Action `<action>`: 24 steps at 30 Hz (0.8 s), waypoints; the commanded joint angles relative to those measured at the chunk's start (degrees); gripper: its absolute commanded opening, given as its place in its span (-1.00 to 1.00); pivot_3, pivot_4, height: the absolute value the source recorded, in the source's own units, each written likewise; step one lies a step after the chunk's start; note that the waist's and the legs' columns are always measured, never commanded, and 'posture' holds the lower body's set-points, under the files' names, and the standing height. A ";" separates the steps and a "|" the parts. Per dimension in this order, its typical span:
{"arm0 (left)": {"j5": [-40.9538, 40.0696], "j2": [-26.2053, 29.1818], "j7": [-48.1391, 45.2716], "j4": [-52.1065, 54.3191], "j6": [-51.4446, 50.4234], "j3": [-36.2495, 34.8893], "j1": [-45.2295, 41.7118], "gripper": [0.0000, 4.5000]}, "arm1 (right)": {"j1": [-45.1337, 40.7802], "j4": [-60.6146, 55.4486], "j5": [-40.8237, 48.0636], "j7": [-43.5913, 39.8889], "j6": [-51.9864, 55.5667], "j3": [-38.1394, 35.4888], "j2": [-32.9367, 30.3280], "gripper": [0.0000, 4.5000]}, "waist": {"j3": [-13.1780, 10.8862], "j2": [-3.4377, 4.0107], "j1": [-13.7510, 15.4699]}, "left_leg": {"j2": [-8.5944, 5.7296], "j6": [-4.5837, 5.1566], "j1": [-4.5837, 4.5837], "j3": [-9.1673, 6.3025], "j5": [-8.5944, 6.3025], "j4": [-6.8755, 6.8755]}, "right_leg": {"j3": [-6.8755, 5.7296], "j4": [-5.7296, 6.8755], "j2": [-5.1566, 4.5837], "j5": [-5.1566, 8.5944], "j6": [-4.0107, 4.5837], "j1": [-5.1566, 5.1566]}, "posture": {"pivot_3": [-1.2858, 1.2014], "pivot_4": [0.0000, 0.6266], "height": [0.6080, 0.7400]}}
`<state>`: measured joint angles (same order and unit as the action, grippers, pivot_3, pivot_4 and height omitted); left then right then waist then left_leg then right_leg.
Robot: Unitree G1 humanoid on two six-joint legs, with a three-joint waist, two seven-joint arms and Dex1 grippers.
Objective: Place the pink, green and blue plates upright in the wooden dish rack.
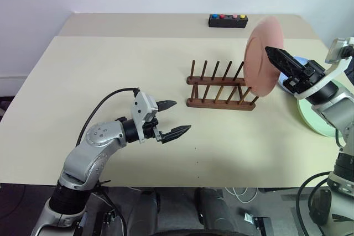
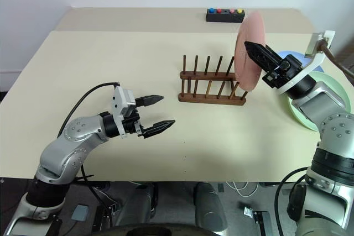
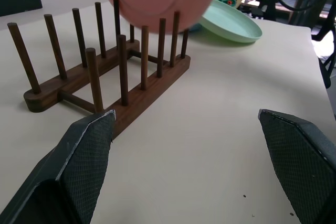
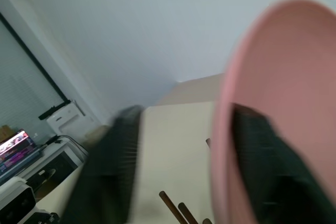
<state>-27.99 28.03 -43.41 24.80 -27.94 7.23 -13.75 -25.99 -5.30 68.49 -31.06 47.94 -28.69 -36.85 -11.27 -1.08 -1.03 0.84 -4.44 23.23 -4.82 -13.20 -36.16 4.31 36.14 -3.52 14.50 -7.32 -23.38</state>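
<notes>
Nearest, the left gripper (image 1: 173,119) hovers low over the bare cream table (image 1: 83,81), its two black, cross-hatched fingers spread wide with nothing between them, pointing toward the wooden dish rack (image 1: 221,88). The rack is dark brown wood: two parallel rails, each with a row of thin round pegs standing upright, its slots unfilled.

At the rack's right end is the pink plate (image 1: 264,56), round, shallow and matte, upright with its lower rim still up off the rails. The right gripper (image 2: 255,53) sits at it, one black finger against the near face; in the right wrist view the rim runs between the two fingers, which stand apart (whether they press the plate I cannot tell).

Beyond the right arm, the green plate (image 1: 311,119) lies tilted on the table, the blue plate (image 1: 301,60) partly hidden beside it. At the far edge rests a black box with coloured buttons (image 1: 227,21).
</notes>
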 commanded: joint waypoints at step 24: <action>1.46 -1.60 -0.34 0.06 1.65 0.02 -0.43 1.00 | -4.49 15.82 -21.49 3.00 -21.10 -6.54 -10.55 0.78 | 0.01 0.06 0.03 | -0.01 0.00 0.01 0.02 0.00 0.00 | 0.01 -0.02 -0.01 0.01 0.01 0.00 | 0.03 -0.52 0.85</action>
<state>-26.67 26.66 -43.53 24.46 -27.71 7.36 -13.88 -30.59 9.29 51.25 -27.56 29.61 -34.85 -44.61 -11.26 -1.02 -1.00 0.83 -4.44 23.24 -4.79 -13.19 -36.16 4.33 36.11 -3.53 14.51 -7.31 -23.38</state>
